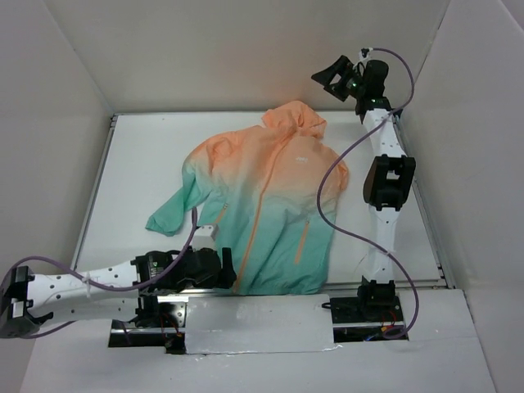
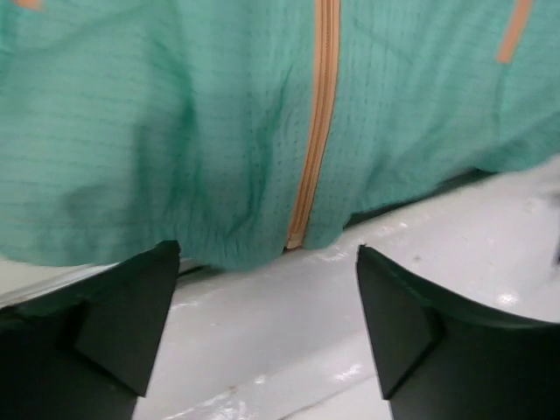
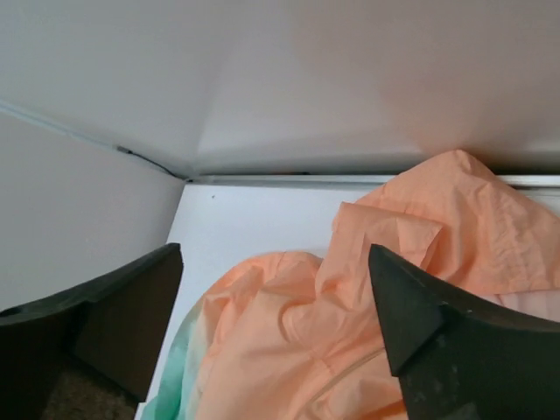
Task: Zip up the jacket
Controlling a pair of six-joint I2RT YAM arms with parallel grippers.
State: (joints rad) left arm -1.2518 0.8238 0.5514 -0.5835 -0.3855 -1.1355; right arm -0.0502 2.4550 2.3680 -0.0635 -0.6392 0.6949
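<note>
The jacket (image 1: 262,196) lies flat on the white table (image 1: 139,172), front up, with the peach hood (image 1: 296,116) at the far end and the teal hem toward me. Its orange front zipper (image 1: 262,213) runs down the middle. In the left wrist view the zipper (image 2: 320,105) looks joined down to the hem. My left gripper (image 1: 223,266) sits low by the hem's left corner, open and empty (image 2: 267,254). My right gripper (image 1: 334,78) is raised at the back right, open and empty (image 3: 276,254), pointing nearly level above the hood (image 3: 437,219).
White walls (image 1: 246,49) close in the table on three sides, with the back corner (image 3: 185,178) near the right gripper. A purple cable (image 1: 327,196) from the right arm drapes over the jacket's right edge. A silver strip (image 1: 254,323) spans the near edge between the arm bases.
</note>
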